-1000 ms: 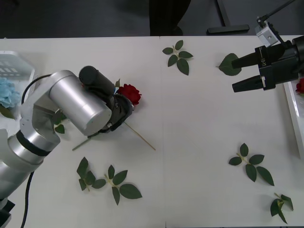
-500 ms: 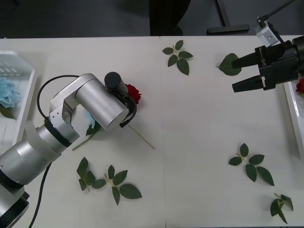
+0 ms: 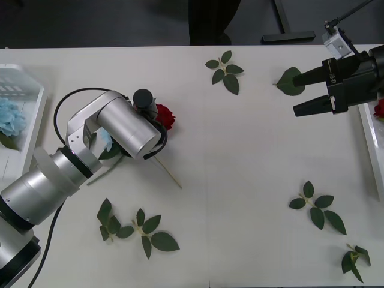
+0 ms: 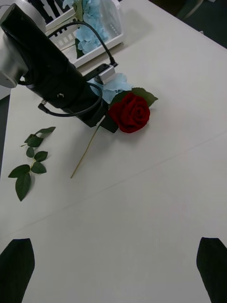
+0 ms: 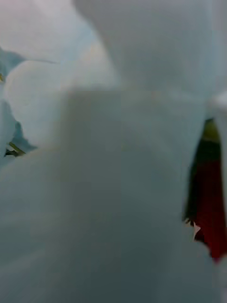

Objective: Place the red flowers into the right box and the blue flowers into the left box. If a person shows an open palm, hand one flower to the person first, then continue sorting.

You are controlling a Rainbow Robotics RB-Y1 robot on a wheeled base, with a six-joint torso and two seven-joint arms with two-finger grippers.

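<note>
One red flower (image 3: 163, 116) lies on the table with its thin stem (image 3: 170, 175) running toward me. Pressed against it is a pale blue flower (image 3: 106, 140); both show in the right wrist view, the red flower (image 4: 131, 112) beside the blue flower (image 4: 116, 86). My left gripper (image 3: 155, 133) is down on this pair, and blue petals (image 5: 94, 165) crowd its wrist view with red (image 5: 210, 227) at one side. The left box (image 3: 24, 99) holds a blue flower (image 3: 9, 117). My right gripper (image 3: 295, 95) hovers open at the far right, beside the right box (image 3: 369, 138), which holds a red flower (image 3: 379, 108).
Loose green leaf sprigs lie scattered: one at the far middle (image 3: 225, 71), a single leaf (image 3: 290, 82) under the right gripper, one at the right front (image 3: 317, 207), one at the right front corner (image 3: 354, 258) and two at the left front (image 3: 138, 228).
My left arm has swung in over the flowers and turned; the red flower and its stem have shifted slightly left. The right arm has stayed still.
</note>
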